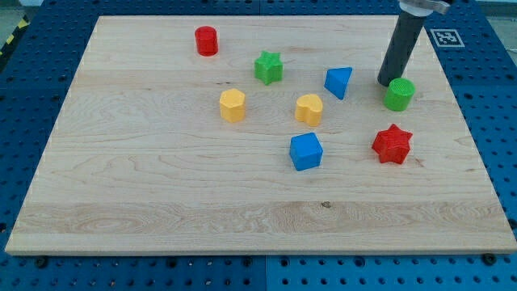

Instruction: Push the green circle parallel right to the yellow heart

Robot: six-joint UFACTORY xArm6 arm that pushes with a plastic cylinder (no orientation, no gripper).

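While my tip (387, 82) is resting bare, grasping nothing, just upper left of the green circle (399, 94) at the frame's right, the yellow heart (308, 108) is sitting left of it, slightly lower; nudging gently downward is looking wise.

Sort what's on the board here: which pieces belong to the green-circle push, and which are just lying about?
In the job:
green circle
yellow heart
my tip, touching the circle's upper-left edge

Lying about:
red cylinder
green star
blue triangle
yellow hexagon
blue cube
red star
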